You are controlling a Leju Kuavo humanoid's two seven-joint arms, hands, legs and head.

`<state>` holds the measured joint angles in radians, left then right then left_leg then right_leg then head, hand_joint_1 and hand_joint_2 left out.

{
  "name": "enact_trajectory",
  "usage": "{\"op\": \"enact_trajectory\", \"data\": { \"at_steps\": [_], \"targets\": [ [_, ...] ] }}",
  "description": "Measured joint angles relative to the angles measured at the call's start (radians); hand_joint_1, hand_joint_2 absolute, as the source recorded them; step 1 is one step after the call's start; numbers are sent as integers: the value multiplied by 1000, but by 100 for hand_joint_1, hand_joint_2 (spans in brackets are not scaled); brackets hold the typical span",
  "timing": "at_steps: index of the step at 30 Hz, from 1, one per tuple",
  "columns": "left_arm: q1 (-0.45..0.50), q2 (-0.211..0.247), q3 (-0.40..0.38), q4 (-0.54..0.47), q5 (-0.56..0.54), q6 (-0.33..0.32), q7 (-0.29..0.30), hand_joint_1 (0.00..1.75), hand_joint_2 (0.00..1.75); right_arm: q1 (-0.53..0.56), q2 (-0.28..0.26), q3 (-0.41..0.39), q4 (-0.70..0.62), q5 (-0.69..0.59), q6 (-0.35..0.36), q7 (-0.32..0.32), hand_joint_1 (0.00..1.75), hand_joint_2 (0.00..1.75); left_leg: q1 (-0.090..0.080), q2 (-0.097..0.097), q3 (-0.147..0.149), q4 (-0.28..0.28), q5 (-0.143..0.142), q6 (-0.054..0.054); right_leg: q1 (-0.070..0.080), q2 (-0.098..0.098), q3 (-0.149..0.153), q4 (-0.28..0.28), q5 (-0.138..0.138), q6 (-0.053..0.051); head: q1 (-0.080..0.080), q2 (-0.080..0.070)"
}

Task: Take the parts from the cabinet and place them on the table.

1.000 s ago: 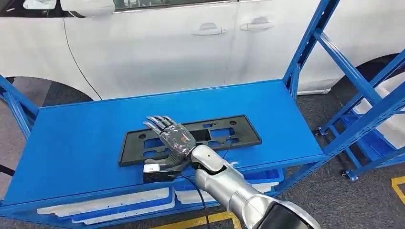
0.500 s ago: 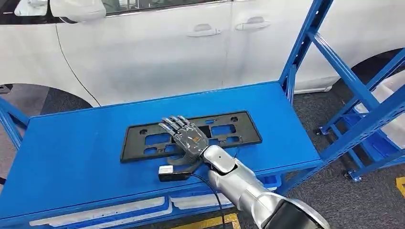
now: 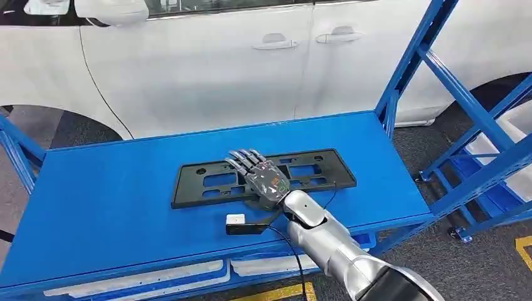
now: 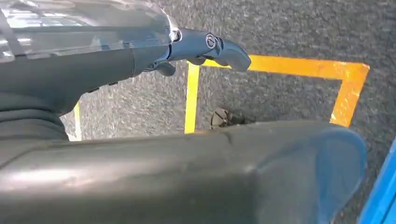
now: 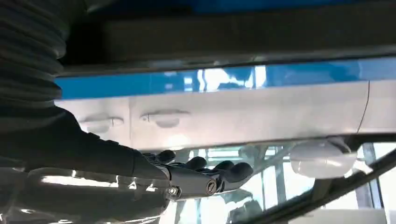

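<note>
The black license plate frame (image 3: 263,177) lies flat on the blue shelf (image 3: 113,194). The right hand (image 3: 260,177) rests over it, fingers straight and apart, holding nothing. It should curl round the near edge, then lift level.

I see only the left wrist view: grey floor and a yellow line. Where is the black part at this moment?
Observer: The black frame lies flat on top of the blue table.
Operator: Is the right hand near it?
Observer: Yes. The right hand lies over the middle of the frame with its fingers stretched out. I cannot tell whether the thumb grips the near edge.
Operator: What stands behind the table?
Observer: A white car, with its side doors facing the table.
</note>
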<state>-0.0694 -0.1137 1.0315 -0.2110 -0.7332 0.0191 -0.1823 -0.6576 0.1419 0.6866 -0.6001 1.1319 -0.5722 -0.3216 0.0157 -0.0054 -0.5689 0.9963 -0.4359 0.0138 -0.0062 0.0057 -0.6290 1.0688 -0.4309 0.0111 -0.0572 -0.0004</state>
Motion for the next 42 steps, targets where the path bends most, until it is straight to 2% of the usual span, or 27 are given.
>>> {"op": "enact_trajectory", "data": {
  "at_steps": [1, 5, 7, 10, 11, 12, 13, 15, 16, 17, 18, 19, 20, 22, 23, 25, 26, 27, 28, 31, 32, 35, 37, 38, 40, 41, 42],
  "targets": [
    [-1, 0, 0, 0, 0, 0, -2, 0, 0, -1, -3, 0, -5, 19, -8, 10, 0, 175, -2, 0, 0, 1, -3, -4, 3, 0, 29, -61, -1, -7, 0, 0],
    [-2, 0, 0, 0, 0, -2, -7, 0, 0, -2, -12, 0, -10, 132, -31, 86, 0, 175, -4, -1, 1, -1, -5, -26, 10, 1, 28, -64, 1, -23, 0, 0],
    [-3, 0, 0, 0, 0, -2, -9, 0, 0, -5, -14, 0, -10, 191, -41, 124, 0, 175, -3, 0, -8, 27, -30, -36, 0, -1, 38, -79, 7, -33, 0, 0],
    [-3, 0, 0, 0, 0, -2, -9, 0, 0, -5, -15, 0, -9, 210, -45, 136, 0, 175, 2, 0, -113, 250, -139, -48, 1, -3, 38, -78, 5, -40, 0, 0],
    [-1, 0, 1, 0, 0, -2, -9, 0, 0, -4, -17, 0, -7, 213, -45, 140, 0, 175, 2, 0, -143, 309, -153, -51, 2, -3, 38, -77, 4, -40, 0, 0],
    [0, 0, 1, 0, 0, -2, -9, 0, 0, -4, -18, 0, -5, 217, -45, 143, 0, 175, 2, 0, -150, 316, -141, -52, 2, -3, 38, -75, 3, -41, 0, 0],
    [0, 0, 2, 0, 0, -1, -9, 0, 0, -4, -19, 0, -4, 235, -45, 155, 0, 175, 2, 0, -134, 277, -108, -51, 2, -3, 38, -73, 2, -41, 0, 0],
    [-2, 1, 5, 0, 0, 1, -9, 0, 0, -8, -19, 3, 1, 301, -46, 200, 0, 175, 3, 1, -56, 108, -15, -46, 2, -1, 41, -68, -3, -36, 0, 0],
    [-3, 1, 6, 0, 0, 1, -9, 0, 0, -10, -19, 7, 5, 339, -47, 224, 0, 175, 3, 2, -19, 26, 8, -40, 2, -1, 42, -65, -6, -32, 0, 0],
    [-5, 1, 7, 0, -1, 1, -9, 0, 0, -15, -20, 13, 14, 376, -48, 250, 0, 175, -4, 1, -7, 6, -6, -34, 10, 0, 38, -61, -9, -26, 0, 0],
    [-6, 1, 7, 0, 0, 2, -9, 0, 0, -19, -20, 16, 23, 399, -48, 264, 17, 175, -4, -1, -11, 10, -3, -27, 9, 0, 35, -62, -6, -21, 0, 0],
    [-5, 1, 7, 0, 0, 1, -9, 0, 0, -22, -20, 17, 31, 411, -46, 272, 119, 175, -5, -1, -12, 11, -3, -24, 8, 1, 36, -63, -5, -18, 0, 0],
    [-4, 1, 7, 0, 0, 1, -9, 0, 0, -26, -20, 19, 38, 416, -39, 277, 164, 175, -7, -1, -12, 10, -3, -18, 6, 0, 38, -66, -4, -12, 0, 0],
    [-4, 0, 8, 0, 0, 0, -10, 0, 0, -32, -21, 21, 60, 418, -29, 278, 173, 175, 2, 1, -6, -2, 7, -3, 3, 1, 36, -48, -20, 0, 0, 0],
    [-5, 1, 8, 0, 0, 0, -12, 0, 0, -36, -21, 21, 72, 417, -22, 278, 173, 175, 2, 2, -7, -2, 7, 3, 3, -1, 12, 0, -56, 6, 0, 0],
    [-6, 2, 8, 0, 0, -1, -12, 0, 0, -36, -21, 21, 90, 410, -17, 278, 175, 175, 0, 2, -10, -2, 8, 6, 0, -1, -66, 166, -137, 13, 0, 0],
    [-5, 2, 8, 0, 0, -1, -12, 0, 0, -36, -21, 21, 100, 410, -12, 277, 175, 175, 0, 2, -10, -2, 8, 6, 0, -1, -100, 236, -160, 15, 0, 0],
    [-4, 3, 8, 0, 0, -1, -12, 0, 0, -36, -21, 21, 108, 410, -9, 275, 175, 175, 0, 2, -10, -2, 8, 6, -1, -1, -114, 265, -159, 16, 0, 0],
    [-4, 3, 9, 0, 0, -2, -12, 0, 0, -36, -21, 21, 113, 409, -6, 273, 175, 175, 0, 2, -9, -2, 8, 6, -2, -1, -102, 239, -133, 16, 0, 0],
    [-5, 2, 9, 0, 0, -6, -12, 0, 0, -43, -20, 21, 124, 399, 1, 268, 175, 175, 0, 0, -4, 0, 6, 0, -4, -1, 34, -19, -16, 5, 0, 0],
    [-6, 2, 9, 0, 0, -8, -13, 0, 0, -46, -20, 21, 127, 396, 2, 268, 175, 175, -5, -1, -7, 5, 3, -6, -1, -1, 51, -63, -24, 0, 0, 0],
    [-5, 2, 9, 0, 0, -13, -19, 0, 0, -49, -18, 21, 135, 386, 13, 266, 175, 175, -3, -2, -8, 2, 5, -25, 7, 1, 47, -60, -17, -15, 0, 0],
    [-5, 3, 9, 0, 0, -19, -26, 0, 0, -55, -17, 21, 137, 379, 14, 262, 175, 175, 0, -1, -10, 13, -4, -36, -1, -2, 54, -72, -7, -30, 0, 0],
    [-5, 3, 9, 0, 0, -23, -33, 0, 0, -57, -17, 21, 140, 376, 14, 262, 175, 175, -1, 0, -25, 48, -32, -40, -3, -2, 55, -75, -7, -35, 0, 0],
    [-5, 3, 9, 0, 0, -31, -42, 0, 0, -56, -16, 21, 145, 376, 14, 261, 175, 175, 2, 0, -102, 214, -118, -47, -1, -5, 52, -74, -7, -39, 0, 0],
    [-3, 3, 9, 0, 0, -31, -42, 0, 0, -56, -16, 21, 148, 376, 13, 259, 175, 175, 2, 0, -139, 293, -147, -50, 1, -5, 50, -74, -7, -39, 0, 0],
    [-1, 3, 9, 0, 0, -31, -43, 0, 0, -56, -16, 21, 150, 376, 13, 258, 175, 175, 2, 0, -157, 331, -151, -50, 1, -5, 51, -73, -7, -39, 0, 0]
  ]
}}
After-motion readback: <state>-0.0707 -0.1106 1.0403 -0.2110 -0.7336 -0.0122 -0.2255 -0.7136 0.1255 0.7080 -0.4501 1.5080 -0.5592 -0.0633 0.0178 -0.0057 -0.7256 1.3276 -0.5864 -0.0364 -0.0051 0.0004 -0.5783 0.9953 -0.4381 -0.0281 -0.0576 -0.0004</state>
